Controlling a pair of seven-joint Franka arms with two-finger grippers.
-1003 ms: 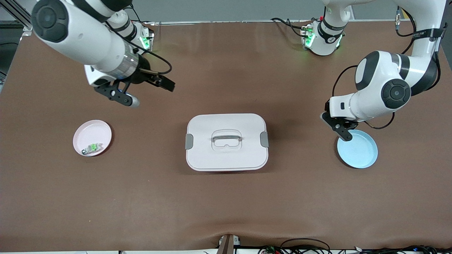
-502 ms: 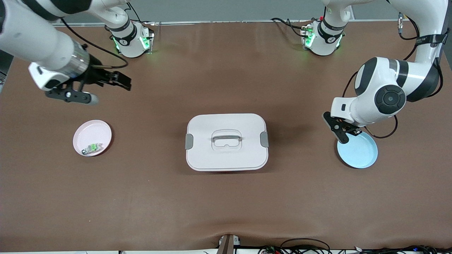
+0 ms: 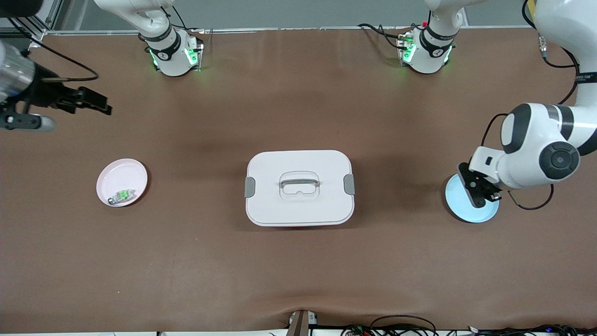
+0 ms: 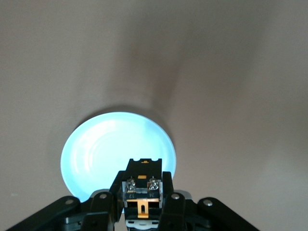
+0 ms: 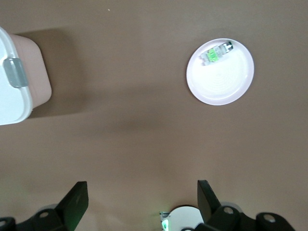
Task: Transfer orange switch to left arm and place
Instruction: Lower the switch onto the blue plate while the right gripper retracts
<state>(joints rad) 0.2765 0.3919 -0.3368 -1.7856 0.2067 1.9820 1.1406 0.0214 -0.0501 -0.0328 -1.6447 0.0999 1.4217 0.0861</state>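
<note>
The orange switch (image 4: 142, 192), black with an orange-brown part, is clamped between my left gripper's (image 4: 143, 199) fingers. In the front view my left gripper (image 3: 480, 193) hangs over the light blue plate (image 3: 459, 201), at the left arm's end of the table; the switch is hidden there. The plate also shows in the left wrist view (image 4: 110, 149). My right gripper (image 3: 28, 123) is open and empty, up over the table edge at the right arm's end; its fingers (image 5: 77, 202) stand wide apart. The white box (image 3: 298, 205) sits mid-table, apart from both arms.
A pink plate (image 3: 122, 173) holding a green-and-clear component (image 3: 122, 196) lies between the box and the right arm's end; both show in the right wrist view, plate (image 5: 220, 82) and component (image 5: 217, 52). The box's corner (image 5: 14, 91) shows there too.
My right arm has swung away from the box toward its end of the table. My left gripper has shifted over the blue plate, still holding the switch.
</note>
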